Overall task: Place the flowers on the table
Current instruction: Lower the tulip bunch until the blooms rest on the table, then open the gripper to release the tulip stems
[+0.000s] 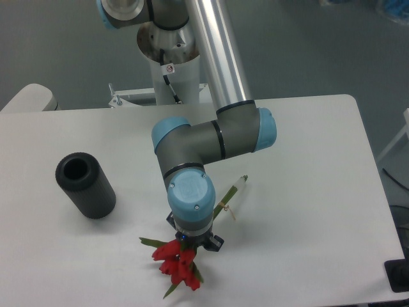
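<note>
The flowers [177, 263] are a small bunch of red blooms with green leaves, near the front edge of the white table [307, 217]. Their thin green stem runs up and right to a pale cut end [241, 181]. My gripper [192, 242] points straight down over the stems just behind the blooms and is shut on the flowers. The blue wrist cap hides the fingers, and whether the bunch touches the tabletop cannot be told.
A black hollow cylinder [85, 185] stands upright at the left of the table, its open end facing up. The arm's base column [171, 61] stands behind the table's far edge.
</note>
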